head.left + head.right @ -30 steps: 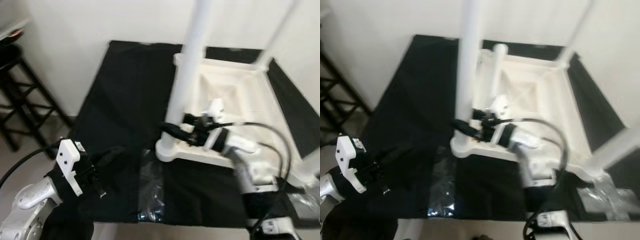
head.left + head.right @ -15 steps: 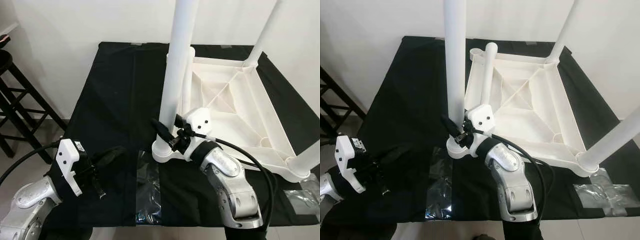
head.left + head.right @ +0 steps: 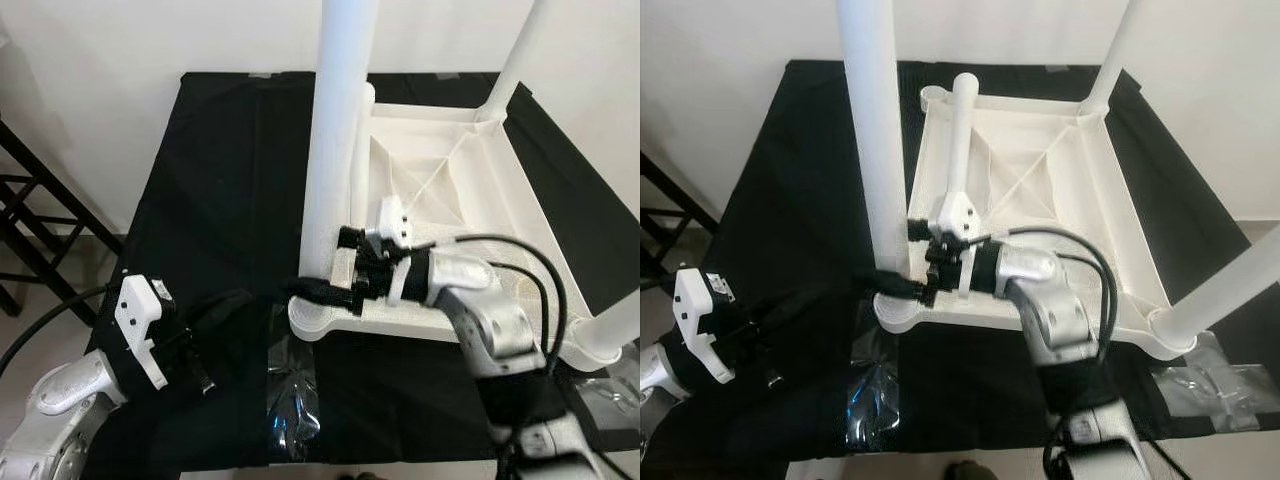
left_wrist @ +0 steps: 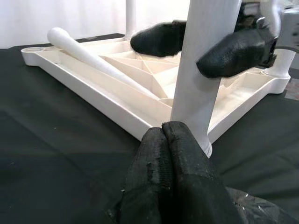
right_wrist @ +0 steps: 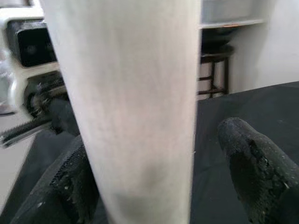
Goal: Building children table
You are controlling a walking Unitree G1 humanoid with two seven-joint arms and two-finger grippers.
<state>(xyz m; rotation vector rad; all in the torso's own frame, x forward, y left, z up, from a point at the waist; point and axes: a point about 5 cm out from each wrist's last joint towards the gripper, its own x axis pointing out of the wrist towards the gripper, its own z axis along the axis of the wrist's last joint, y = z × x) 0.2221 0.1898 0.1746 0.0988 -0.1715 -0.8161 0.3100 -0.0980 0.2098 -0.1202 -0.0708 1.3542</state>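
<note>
Upturned on a black cloth (image 3: pixel 215 160), the white plastic children's table top (image 3: pixel 1035 190) lay with its ribbed underside facing up. I had three white tubular legs standing from its corners: the near-left leg (image 3: pixel 872 150) rose upright from the corner socket closest to my left side, a far-right leg (image 3: pixel 1112 55) stood at the back corner, and a near-right leg (image 3: pixel 1230 290) leaned out of the corner by my right. A fourth white leg (image 3: pixel 958 140) lay loose along the left edge of the table top, its rounded end toward the far corner.

My right gripper (image 3: pixel 898 265) reached across from the table top side, its two black fingers spread on either side of the near-left leg low down near the socket. From the right wrist view the leg filled the gap, one finger (image 5: pixel 254 163) standing a little apart from the leg and the other close against it, so I could not tell whether the grip was firm.

My left gripper (image 4: pixel 170 158) rested low over the cloth just short of that same corner, its fingers pressed together and holding nothing. A crinkled clear plastic wrapper (image 3: pixel 290 395) lay on the cloth near the front edge, and another (image 3: pixel 1200 390) lay to the right. A dark wooden stool (image 3: pixel 35 230) stood off the left side.
</note>
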